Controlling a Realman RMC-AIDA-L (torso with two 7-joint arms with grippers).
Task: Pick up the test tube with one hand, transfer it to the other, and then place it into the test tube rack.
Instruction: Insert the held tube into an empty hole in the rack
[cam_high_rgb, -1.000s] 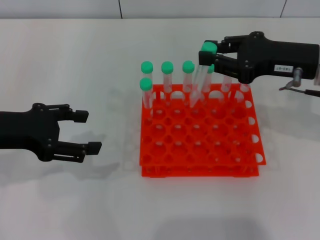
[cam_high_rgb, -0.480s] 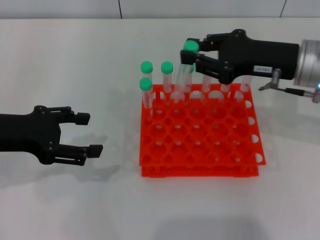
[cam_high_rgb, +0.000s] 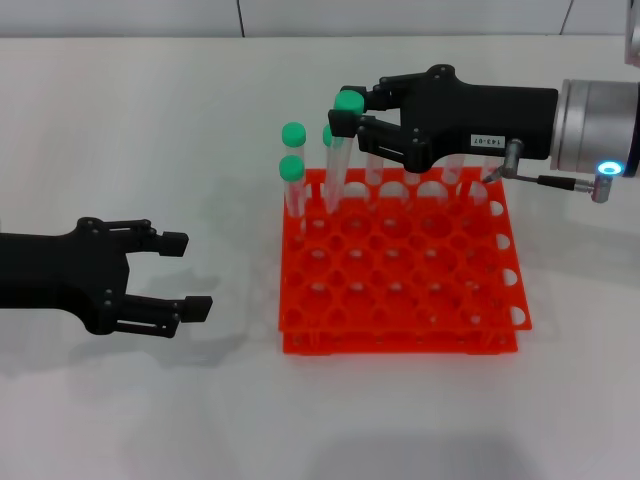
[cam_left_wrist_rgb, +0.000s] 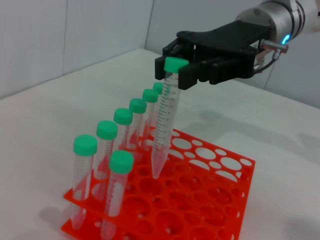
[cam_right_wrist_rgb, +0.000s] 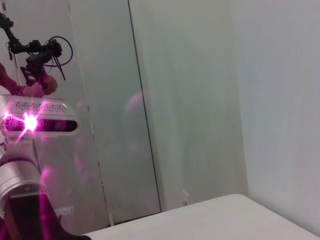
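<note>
Head view: right end effector (cam_high_rgb: 345, 118) clamped on test tube (cam_high_rgb: 337, 160) by cap, tip hanging clear above test tube rack (cam_high_rgb: 420, 280) back-left holes. Left end effector (cam_high_rgb: 178, 275) spread apart, idle over desk (cam_high_rgb: 120, 150). Risk: tilted tube snagging neighbouring tubes (cam_high_rgb: 292, 170) during lowering into rack.

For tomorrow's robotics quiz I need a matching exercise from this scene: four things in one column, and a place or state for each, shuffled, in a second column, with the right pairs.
Column one:
1. left gripper
2. right gripper
3. held test tube
4. test tube rack

Column two:
A. hangs tilted, tip just above the rack's holes
B. stands on the white table, holding other green-capped tubes
C. jaws open, holding nothing, to the left of the rack
D. clamped on a green cap, above the rack's far side

Pairs: 1-C, 2-D, 3-A, 4-B
</note>
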